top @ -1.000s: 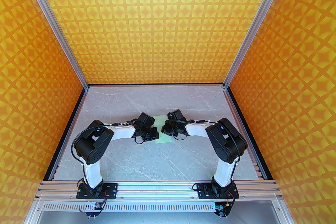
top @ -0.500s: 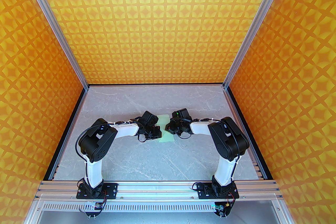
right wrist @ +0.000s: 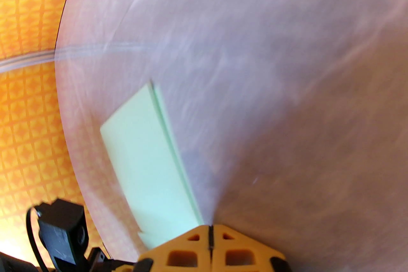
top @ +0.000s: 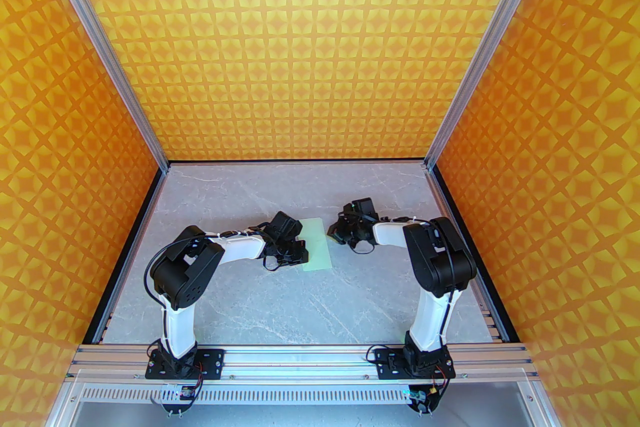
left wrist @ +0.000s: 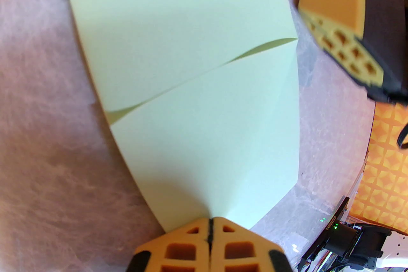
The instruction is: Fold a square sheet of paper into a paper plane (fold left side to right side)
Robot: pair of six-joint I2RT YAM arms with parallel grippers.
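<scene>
The sheet of paper (top: pixel 317 245) lies on the table, folded into a narrow pale mint-green rectangle. In the left wrist view the sheet of paper (left wrist: pixel 191 41) shows a diagonal edge of a folded layer across its middle. My left gripper (left wrist: pixel 210 227) is shut, its tips resting on the sheet's near edge; from above the left gripper (top: pixel 302 256) sits at the sheet's left side. My right gripper (top: pixel 333 231) is shut and stands just right of the sheet, apart from it. In the right wrist view the right gripper (right wrist: pixel 210 229) points past the long edge of the folded sheet (right wrist: pixel 146 162).
The grey marble-look table (top: pixel 280 305) is boxed in by orange patterned walls (top: pixel 310 39) at the back and both sides. The right gripper's fingers (left wrist: pixel 341 25) hang at the upper right of the left wrist view.
The right arm has drawn back to the right, and its gripper has come off the sheet. The left gripper shifted a little right at first and then stayed at the sheet's left side.
</scene>
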